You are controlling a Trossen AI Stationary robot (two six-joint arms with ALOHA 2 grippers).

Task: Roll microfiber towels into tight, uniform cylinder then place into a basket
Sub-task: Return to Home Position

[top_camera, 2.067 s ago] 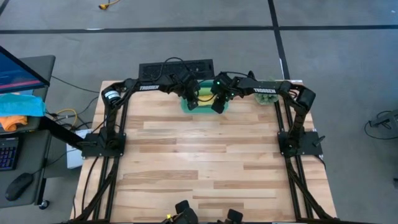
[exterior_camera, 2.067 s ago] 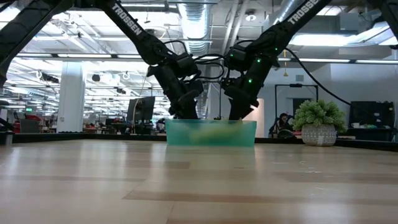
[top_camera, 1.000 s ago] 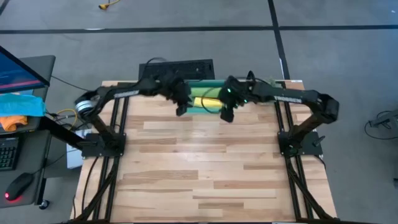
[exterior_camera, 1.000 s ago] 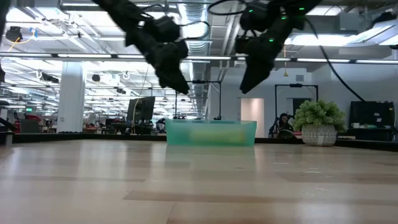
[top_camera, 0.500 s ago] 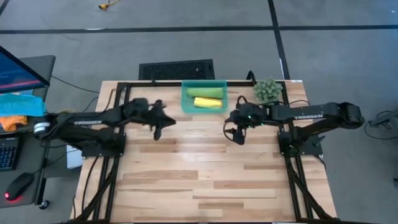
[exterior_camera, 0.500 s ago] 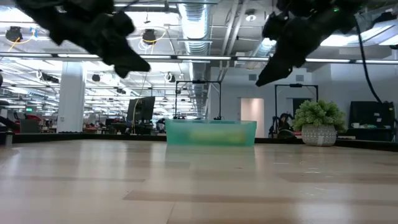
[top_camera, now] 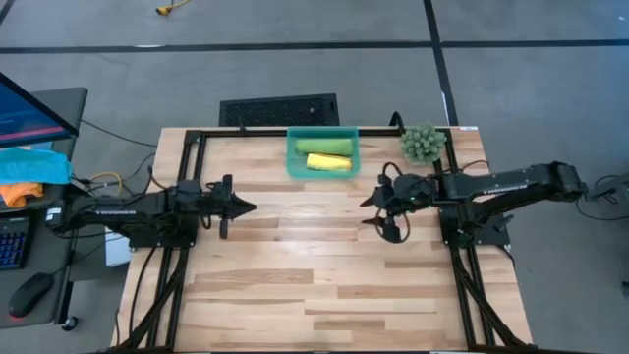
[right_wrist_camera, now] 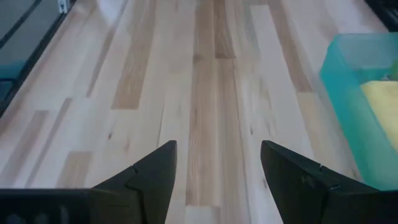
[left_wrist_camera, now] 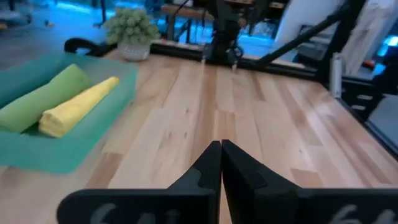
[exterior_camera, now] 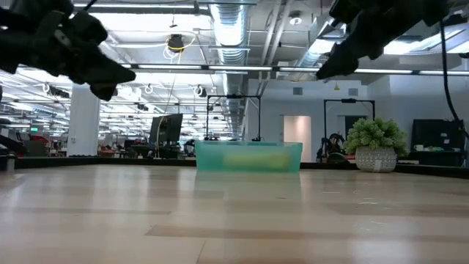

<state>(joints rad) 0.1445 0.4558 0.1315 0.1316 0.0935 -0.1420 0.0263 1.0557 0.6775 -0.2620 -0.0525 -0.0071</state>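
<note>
Left tool (top_camera: 244,206) pressed together, 9 o'clock; right tool (top_camera: 373,209) spread, 3 o'clock. Green towel (top_camera: 329,147) and yellow towel (top_camera: 327,162) rolled in basket (top_camera: 292,157), 12 o'clock.

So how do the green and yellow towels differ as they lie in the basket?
Colour: the green towel is pale green, the yellow towel bright yellow. Size: the green towel looks thicker and longer than the yellow towel. Place: the green towel lies by the far wall of the basket, the yellow towel nearer the table's middle. Both are rolled and lie side by side.
</note>
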